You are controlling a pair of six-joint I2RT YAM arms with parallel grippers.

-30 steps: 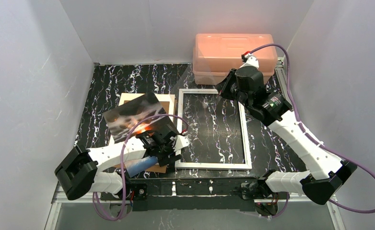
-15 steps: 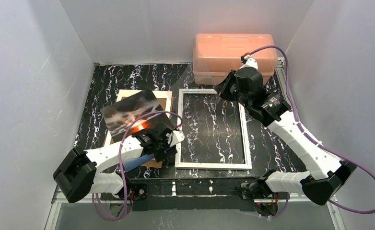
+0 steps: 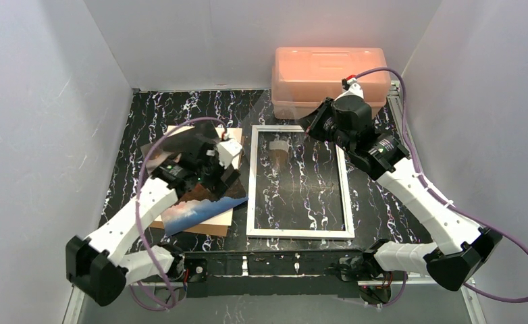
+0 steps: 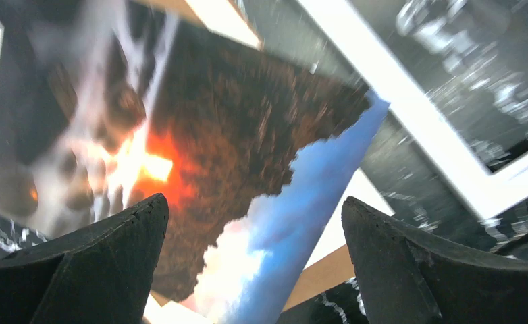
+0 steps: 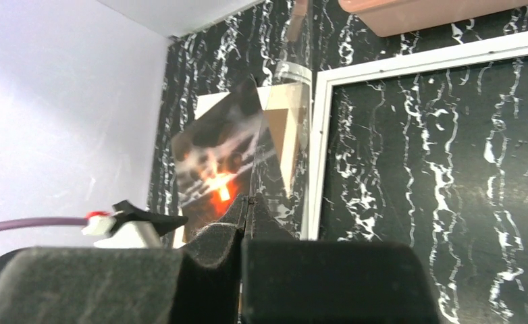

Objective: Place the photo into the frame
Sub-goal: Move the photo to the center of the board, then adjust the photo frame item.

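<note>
The black marbled table (image 3: 146,115) carries everything. On it the white frame (image 3: 348,202) lies flat on my right half, and I see the table straight through it, so nothing is in it yet. The clear pane (image 5: 289,115) is not lying in the frame. It stands tilted up over the frame's far left corner, and my right gripper (image 5: 248,202) has its jaws pressed together on the pane's thin edge, as far as my wrist view lets me judge. Behind the frame sits the pink box (image 3: 329,67), which has no part in this.

Left of the frame is the brown board (image 3: 214,226) with the photo (image 4: 200,169) resting loose on it, its blue edge toward me. My left gripper (image 4: 253,202) hangs well above the photo, jaws wide apart, holding nothing.

By my reckoning the frame is opened up, but the main work is left to do: take hold of the photo, carry it across into the frame, and close it up.
</note>
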